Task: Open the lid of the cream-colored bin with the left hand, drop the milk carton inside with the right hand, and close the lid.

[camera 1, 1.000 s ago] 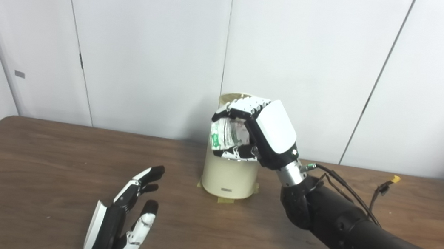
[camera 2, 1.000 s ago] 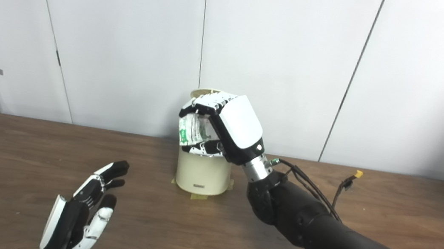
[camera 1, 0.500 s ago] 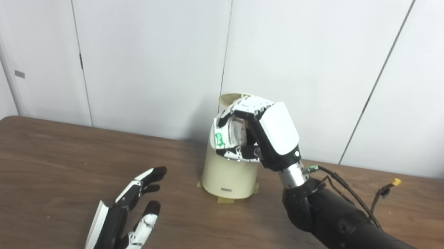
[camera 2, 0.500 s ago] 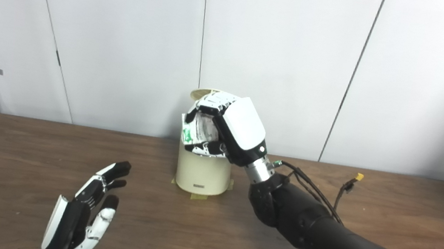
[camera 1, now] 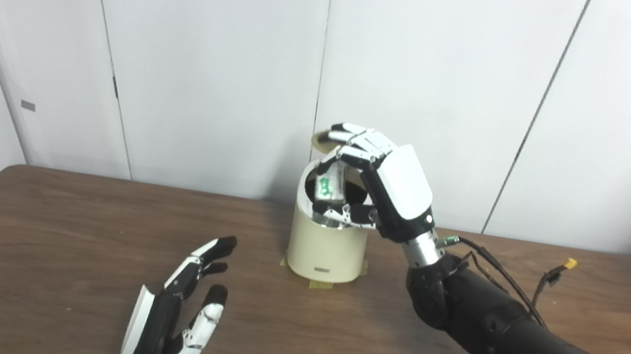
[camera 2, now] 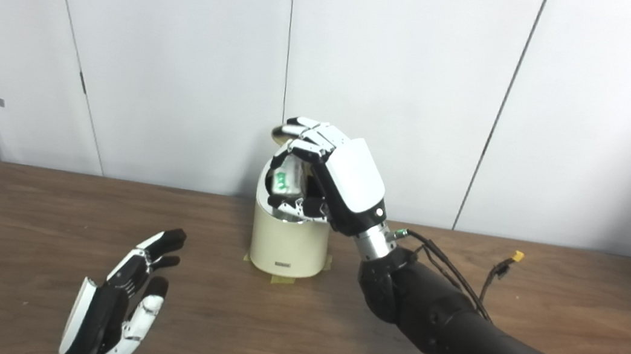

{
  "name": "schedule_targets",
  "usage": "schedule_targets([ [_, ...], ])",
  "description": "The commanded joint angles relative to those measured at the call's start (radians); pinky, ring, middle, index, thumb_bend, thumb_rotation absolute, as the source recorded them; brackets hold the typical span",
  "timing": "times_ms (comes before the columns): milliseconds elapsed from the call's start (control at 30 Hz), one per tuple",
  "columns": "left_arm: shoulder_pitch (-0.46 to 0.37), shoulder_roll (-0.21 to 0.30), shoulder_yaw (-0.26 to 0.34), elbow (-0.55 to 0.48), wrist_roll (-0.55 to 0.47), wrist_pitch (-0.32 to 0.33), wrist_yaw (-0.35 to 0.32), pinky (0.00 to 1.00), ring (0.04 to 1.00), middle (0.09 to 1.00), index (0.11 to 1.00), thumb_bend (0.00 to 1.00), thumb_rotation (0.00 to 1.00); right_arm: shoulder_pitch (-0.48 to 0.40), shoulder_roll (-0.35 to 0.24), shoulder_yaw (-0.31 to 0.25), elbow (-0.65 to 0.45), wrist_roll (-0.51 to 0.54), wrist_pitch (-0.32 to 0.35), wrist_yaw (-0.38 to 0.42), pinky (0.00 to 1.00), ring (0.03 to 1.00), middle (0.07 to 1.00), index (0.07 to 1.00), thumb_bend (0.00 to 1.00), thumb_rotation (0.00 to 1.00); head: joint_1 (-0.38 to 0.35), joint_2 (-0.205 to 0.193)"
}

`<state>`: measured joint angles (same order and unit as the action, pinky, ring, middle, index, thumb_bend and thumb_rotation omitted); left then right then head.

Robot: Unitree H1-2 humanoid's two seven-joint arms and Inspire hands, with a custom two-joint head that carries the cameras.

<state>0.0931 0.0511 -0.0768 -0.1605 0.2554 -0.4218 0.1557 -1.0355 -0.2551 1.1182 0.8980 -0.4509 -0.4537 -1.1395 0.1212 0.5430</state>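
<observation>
Brown wood table (camera 1: 41, 226), white panelled wall (camera 1: 214, 66), right hand (camera 1: 379, 182) spread (carton (camera 1: 326, 186) loose), left hand (camera 1: 176, 311) empty, splayed

A dark wooden table (camera 1: 41, 226) carries the cream bin (camera 1: 325, 251) (taped down at its base), near the back edge.

milk carton (camera 1: 326, 187) half hidden in bin (camera 1: 325, 251) (lid mostly occluded)

a cream-colored bin (camera 1: 325, 251), round and upright, stands directly beneath the right hand (camera 1: 388, 183), its lid (camera 1: 320, 139) tipped up behind the fingers. a white milk carton (camera 1: 327, 186) with green print sits tilted in the bin's open mouth, between the spread fingers and the thumb; contact cannot be made out.
</observation>
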Motion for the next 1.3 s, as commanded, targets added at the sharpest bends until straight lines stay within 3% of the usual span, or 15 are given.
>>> schedule_targets([
  [0, 0.076, -0.034, -0.016, 0.034, 0.013, -0.037, 0.008, 0.78, 0.843, 0.847, 0.839, 0.32, 0.71, -0.048, -0.014, -0.027, -0.016, 0.016, -0.016, -0.011, 0.74, 0.789, 0.745, 0.484, 0.51, 0.14, -0.001, -0.001],
  [433, 0.073, -0.028, -0.017, 0.04, 0.017, -0.041, 0.008, 0.77, 0.843, 0.848, 0.84, 0.32, 0.72, -0.044, -0.007, -0.051, 0.006, 0.006, -0.016, -0.026, 0.69, 0.821, 0.812, 0.497, 0.52, 0.15, -0.003, -0.001],
  [467, 0.074, -0.028, -0.016, 0.04, 0.015, -0.04, 0.006, 0.77, 0.844, 0.849, 0.84, 0.33, 0.72, -0.043, -0.007, -0.052, 0.005, 0.007, -0.016, -0.026, 0.68, 0.818, 0.819, 0.62, 0.67, 0.2, -0.003, -0.001],
  [500, 0.073, -0.028, -0.016, 0.04, 0.014, -0.039, 0.005, 0.78, 0.846, 0.85, 0.841, 0.33, 0.72, -0.042, -0.007, -0.054, 0.004, 0.009, -0.016, -0.024, 0.68, 0.817, 0.822, 0.67, 0.71, 0.22, -0.007, 0.001],
  [600, 0.066, -0.026, -0.016, 0.053, 0.009, -0.043, 0.009, 0.78, 0.846, 0.848, 0.84, 0.32, 0.7, -0.034, -0.004, -0.072, 0.002, 0.009, -0.016, -0.029, 0.69, 0.81, 0.826, 0.746, 0.73, 0.3, -0.02, -0.005],
  [767, 0.049, -0.022, -0.012, 0.069, 0.001, -0.043, 0.007, 0.77, 0.84, 0.85, 0.84, 0.33, 0.72, 0.022, 0.004, -0.204, -0.06, -0.012, -0.016, -0.055, 0.55, 0.636, 0.663, 0.648, 0.67, 0.4, -0.033, -0.013],
  [800, 0.045, -0.021, -0.012, 0.073, -0.004, -0.044, 0.006, 0.77, 0.841, 0.85, 0.839, 0.33, 0.72, 0.044, 0.002, -0.24, -0.102, -0.01, -0.016, -0.053, 0.47, 0.535, 0.573, 0.553, 0.57, 0.26, -0.036, -0.015],
  [833, 0.042, -0.019, -0.012, 0.077, -0.009, -0.045, 0.006, 0.77, 0.841, 0.85, 0.838, 0.33, 0.71, 0.073, -0.002, -0.277, -0.163, 0.002, -0.016, -0.042, 0.43, 0.471, 0.52, 0.513, 0.53, 0.2, -0.036, -0.015],
  [867, 0.039, -0.017, -0.012, 0.081, -0.013, -0.045, 0.005, 0.78, 0.84, 0.85, 0.839, 0.33, 0.71, 0.105, -0.007, -0.312, -0.227, 0.02, -0.016, -0.019, 0.4, 0.436, 0.495, 0.499, 0.52, 0.18, -0.039, -0.016],
  [900, 0.035, -0.017, -0.012, 0.086, -0.011, -0.046, 0.008, 0.78, 0.84, 0.85, 0.839, 0.34, 0.72, 0.135, -0.013, -0.34, -0.284, 0.035, -0.016, 0.006, 0.37, 0.41, 0.487, 0.491, 0.52, 0.08, -0.042, -0.017],
  [1033, 0.026, -0.015, -0.011, 0.098, -0.009, -0.047, 0.013, 0.78, 0.839, 0.851, 0.841, 0.34, 0.74, 0.244, -0.037, -0.432, -0.443, 0.078, -0.016, 0.118, 0.36, 0.398, 0.485, 0.48, 0.52, 0.01, -0.05, -0.016],
  [1133, 0.02, -0.015, -0.011, 0.102, -0.005, -0.046, 0.015, 0.78, 0.838, 0.85, 0.843, 0.34, 0.75, 0.328, -0.044, -0.516, -0.527, 0.121, -0.016, 0.27, 0.46, 0.521, 0.497, 0.484, 0.51, 0.01, -0.053, -0.018],
  [1200, 0.018, -0.011, -0.014, 0.103, -0.001, -0.047, 0.018, 0.78, 0.841, 0.852, 0.845, 0.34, 0.76, 0.395, -0.054, -0.566, -0.59, 0.137, 0.006, 0.406, 0.57, 0.657, 0.672, 0.495, 0.49, 0.14, -0.051, -0.017],
  [1233, 0.018, -0.01, -0.016, 0.104, -0.002, -0.047, 0.019, 0.78, 0.843, 0.854, 0.846, 0.34, 0.77, 0.43, -0.063, -0.584, -0.627, 0.143, 0.028, 0.472, 0.65, 0.736, 0.753, 0.657, 0.51, 0.4, -0.051, -0.017],
  [1267, 0.018, -0.009, -0.017, 0.104, -0.006, -0.047, 0.02, 0.78, 0.845, 0.855, 0.846, 0.34, 0.78, 0.464, -0.069, -0.603, -0.661, 0.151, 0.047, 0.528, 0.72, 0.806, 0.822, 0.77, 0.54, 0.56, -0.056, -0.014],
])
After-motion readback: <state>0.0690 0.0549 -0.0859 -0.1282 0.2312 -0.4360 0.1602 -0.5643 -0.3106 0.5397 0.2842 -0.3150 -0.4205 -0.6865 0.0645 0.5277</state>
